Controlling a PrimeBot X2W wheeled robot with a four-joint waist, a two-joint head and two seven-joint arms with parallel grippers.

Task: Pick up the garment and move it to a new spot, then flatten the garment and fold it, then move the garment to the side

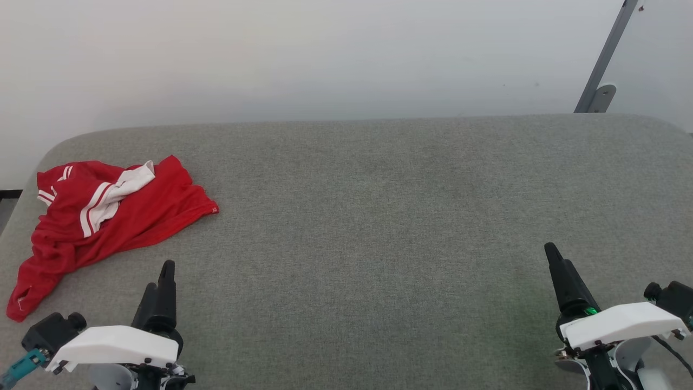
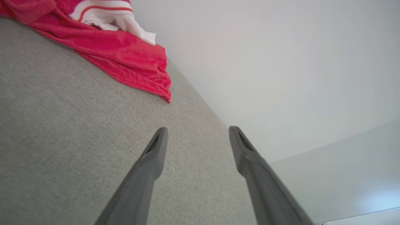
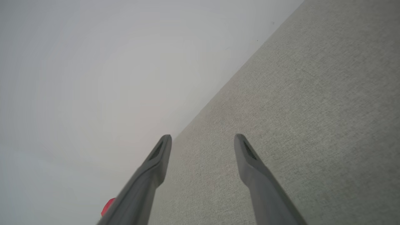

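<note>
Garment — crumpled red fabric heap on grey woven surface

This looks like a robot test room or a lab, not a home. The work surface is a wide table covered with grey woven fabric and has rounded corners, more like a padded bench than furniture. Behind it stands a plain white wall, smooth and evenly lit. At the far right a grey metal bar rises at a slant from a small bracket, like a part of some rig. The left gripper and the right gripper have dark fingers on white shells and stand over the near side of the table. The one homely thing is the crumpled red garment.
</note>
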